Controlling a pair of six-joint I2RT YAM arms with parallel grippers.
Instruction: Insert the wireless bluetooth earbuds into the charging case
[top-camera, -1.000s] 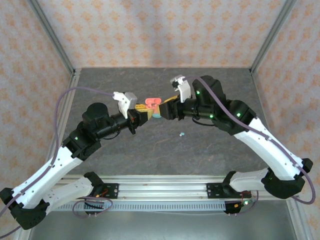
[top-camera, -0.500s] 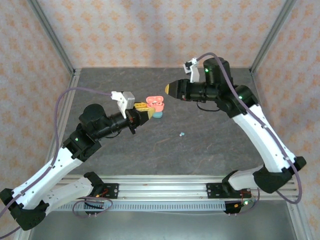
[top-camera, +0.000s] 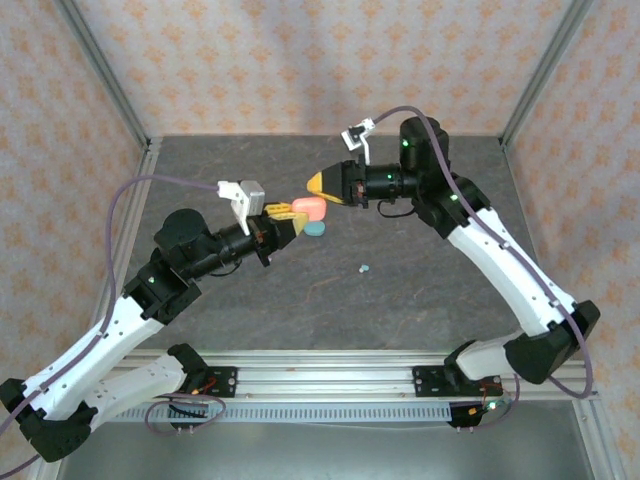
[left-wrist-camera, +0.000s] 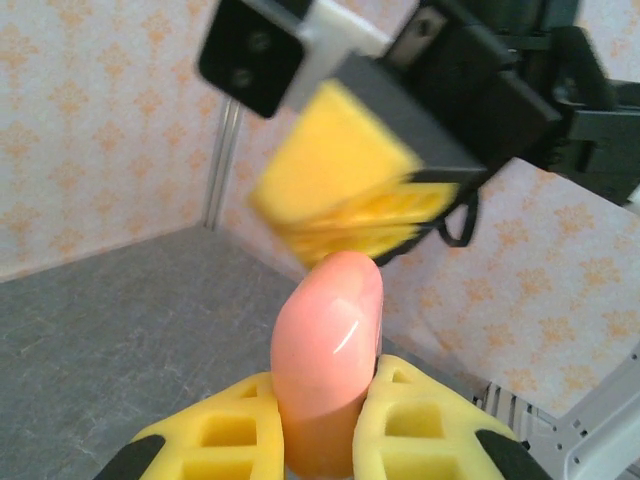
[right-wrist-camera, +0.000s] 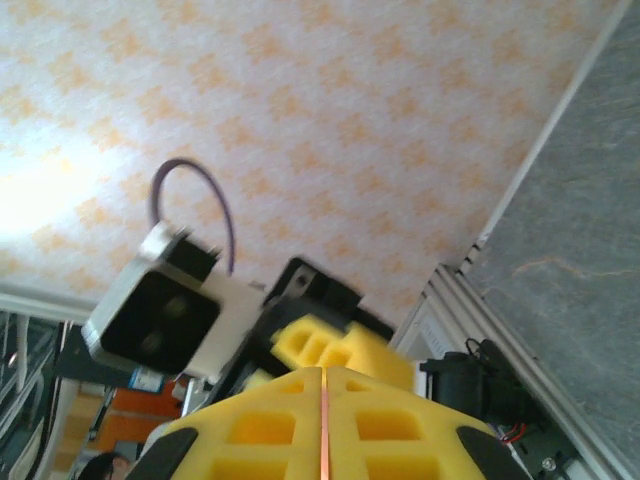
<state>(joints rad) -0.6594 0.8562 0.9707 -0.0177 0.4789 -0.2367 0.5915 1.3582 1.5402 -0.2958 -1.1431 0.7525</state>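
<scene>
While the left arm (top-camera: 130, 300) is stretched from the near left corner toward the middle of the counter (top-camera: 300, 300), the left gripper (top-camera: 292, 222) is seen clenched on a salmon-pink charging case (top-camera: 306, 207), which is held above the surface. From the left wrist, the same case (left-wrist-camera: 325, 350) is shown edge-on and upright, pinched low down between the yellow fingers (left-wrist-camera: 230, 425) of the left gripper (left-wrist-camera: 322, 420). Just below and to the right of the held case, a light teal charging case (top-camera: 316, 229) is partly seen on the counter. Immediately right of the pink case, the right gripper (top-camera: 318, 183) is pointed at its upper end; whether contact is made cannot be told. The right gripper (left-wrist-camera: 345, 195) is blurred just above the case in the left wrist view, and from the right wrist its pads (right-wrist-camera: 260, 425) are seen pressed together with nothing visibly grasped. Farther right and nearer, the light teal earbuds (top-camera: 364, 269) are left lying on the bare counter, well apart from both cases and both grippers. The right arm (top-camera: 500, 270) is arched over the right side.
</scene>
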